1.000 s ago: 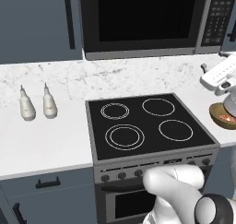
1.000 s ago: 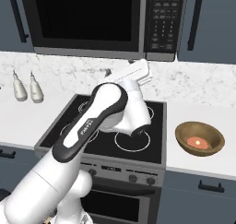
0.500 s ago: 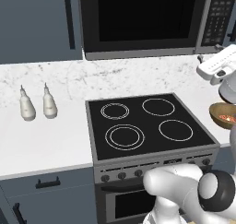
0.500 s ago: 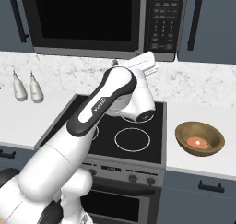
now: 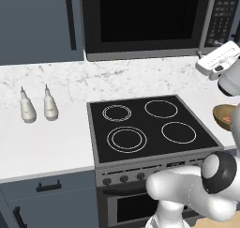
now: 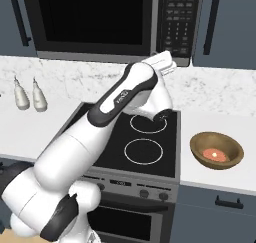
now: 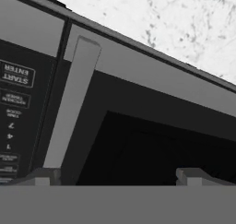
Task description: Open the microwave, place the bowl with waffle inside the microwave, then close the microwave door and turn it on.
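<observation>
The gripper (image 7: 115,174) stands wide and empty, close to the shut microwave door (image 7: 152,126) beside its grey handle (image 7: 71,103) and keypad (image 7: 18,112). The bowl (image 6: 216,150) with the waffle (image 6: 214,154) sits on the tabletop (image 6: 220,127) right of the stove (image 6: 145,142), below the microwave (image 6: 107,22).

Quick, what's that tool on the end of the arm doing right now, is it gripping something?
Tool: open and empty, its tips spread wide, facing the microwave door beside its grey handle.
</observation>
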